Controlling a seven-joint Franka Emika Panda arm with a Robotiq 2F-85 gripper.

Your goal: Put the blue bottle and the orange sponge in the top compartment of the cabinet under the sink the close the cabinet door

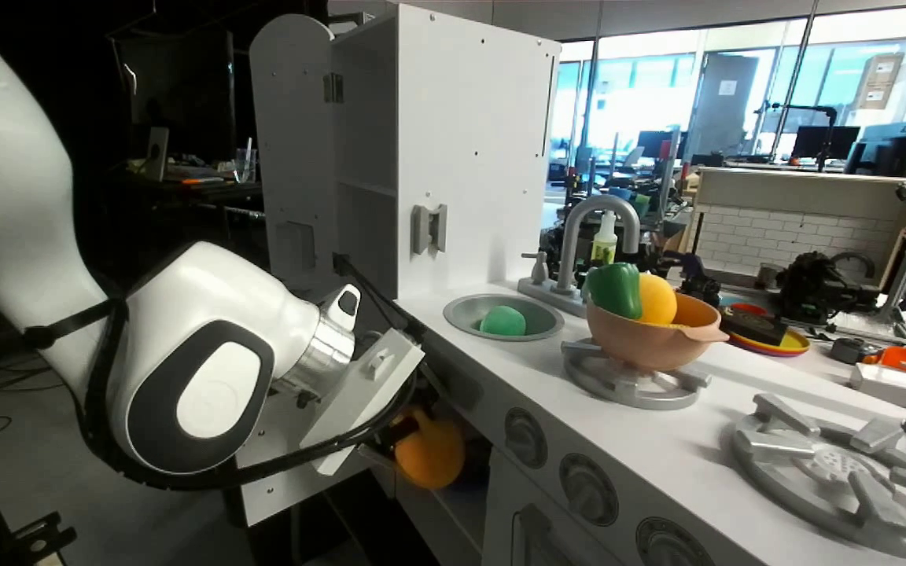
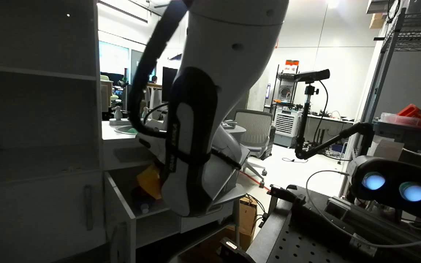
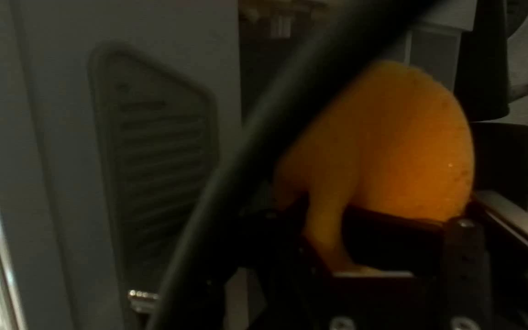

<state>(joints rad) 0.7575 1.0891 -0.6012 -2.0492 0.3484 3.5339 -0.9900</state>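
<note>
The rounded orange sponge, right of centre in the wrist frame, looks smooth and nearly matt. In the middle of an exterior view, the round grey sink and curved grey faucet have dull, metal-like finish; the lobed green pepper resembles glossy plastic.

Counter: was white and bore a sink, a faucet, a burner near the sink and a second burner farther along.
Sink: a green dome lay in it, round side up.
Burner near sink: a bowl stood upright on it.
Bowl: a pepper and a fruit lay in it side by side, rising above the rim.
Cabinet shelf: a pale-capped bottle rested there, dimly lit; whether standing or lying could not be told.
Rear table: bore plates and a white box, near each other.
Floor: was pale; a chair stood on it.
</note>
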